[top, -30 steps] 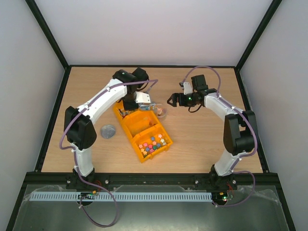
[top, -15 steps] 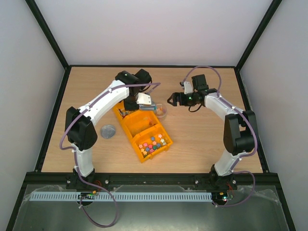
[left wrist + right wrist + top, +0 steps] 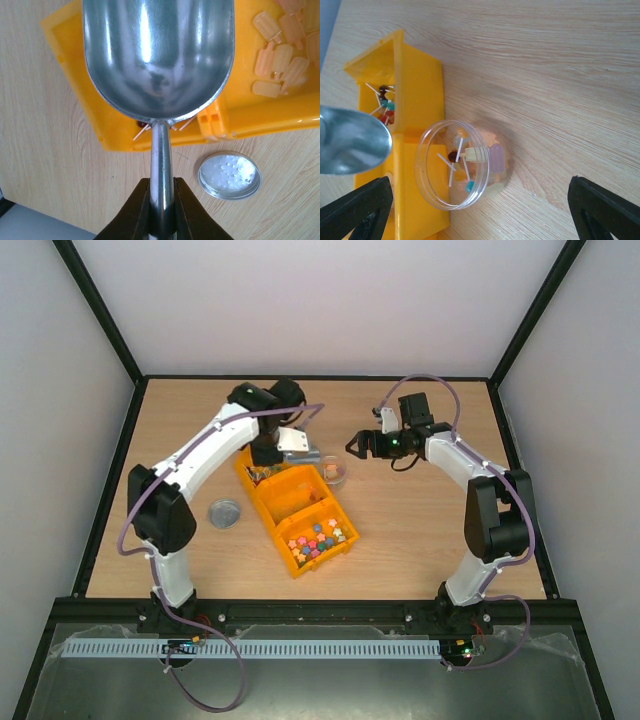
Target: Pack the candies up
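Note:
My left gripper [image 3: 161,200] is shut on the handle of a metal scoop [image 3: 157,55], which looks empty and hangs over the far end of the orange tray [image 3: 75,60]. In the top view the scoop [image 3: 298,447] is left of the clear jar [image 3: 334,473]. The jar [image 3: 465,165] lies beside the tray and holds candies [image 3: 492,155]: small lollipops and popsicle-shaped sweets. More lollipops [image 3: 385,102] lie in the tray's far compartment. My right gripper [image 3: 352,447] is open and empty, its fingers [image 3: 360,210] spread wide on either side of the jar without touching it.
The tray's middle compartment holds pale popsicle sweets [image 3: 280,55]; its near compartment holds coloured star sweets [image 3: 318,538]. The jar's metal lid [image 3: 225,513] lies on the table left of the tray in the top view, below it in the left wrist view [image 3: 229,175].
My left arm has drawn the scoop back from over the jar towards the tray's far compartment. The right gripper has stayed open by the jar.

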### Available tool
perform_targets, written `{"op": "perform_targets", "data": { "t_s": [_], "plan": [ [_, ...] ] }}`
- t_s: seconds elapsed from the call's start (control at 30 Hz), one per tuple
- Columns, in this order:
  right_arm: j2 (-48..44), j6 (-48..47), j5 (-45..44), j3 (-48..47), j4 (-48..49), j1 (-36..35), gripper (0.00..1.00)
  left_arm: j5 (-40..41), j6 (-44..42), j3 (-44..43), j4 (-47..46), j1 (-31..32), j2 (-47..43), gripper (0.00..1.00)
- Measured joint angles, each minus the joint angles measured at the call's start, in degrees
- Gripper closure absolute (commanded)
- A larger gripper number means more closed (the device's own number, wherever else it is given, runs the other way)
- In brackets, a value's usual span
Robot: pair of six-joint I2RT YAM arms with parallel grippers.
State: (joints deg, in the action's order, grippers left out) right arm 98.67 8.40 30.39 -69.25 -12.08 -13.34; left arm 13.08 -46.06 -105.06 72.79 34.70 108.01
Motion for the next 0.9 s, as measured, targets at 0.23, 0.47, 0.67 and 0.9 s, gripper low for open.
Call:
{"op": "perform_targets", "data": {
  "t_s": [0.23,0.47,0.67,0.9],
  "plan": [
    [0.00,-0.44,2.38,-0.44,-0.02,0.00,0.09,-4.61,0.76,3.58,-0.15,-10.05,-5.70,0.98],
    [0.00,-2.47,4.02,-0.44,-0.66,-1.14,0.13,-8.83,3.23,11.08,0.02,-18.38,-9.18,0.98],
    [-0.74,-5.22,3.93,-0.17,-2.19,-5.75,0.15,-10.45,5.03,18.62,0.33,-19.41,-10.05,0.98],
    [-3.10,-7.67,3.13,1.77,-3.61,-10.36,0.17,-10.25,7.04,19.93,0.44,-19.63,-9.46,0.98]
  ]
}}
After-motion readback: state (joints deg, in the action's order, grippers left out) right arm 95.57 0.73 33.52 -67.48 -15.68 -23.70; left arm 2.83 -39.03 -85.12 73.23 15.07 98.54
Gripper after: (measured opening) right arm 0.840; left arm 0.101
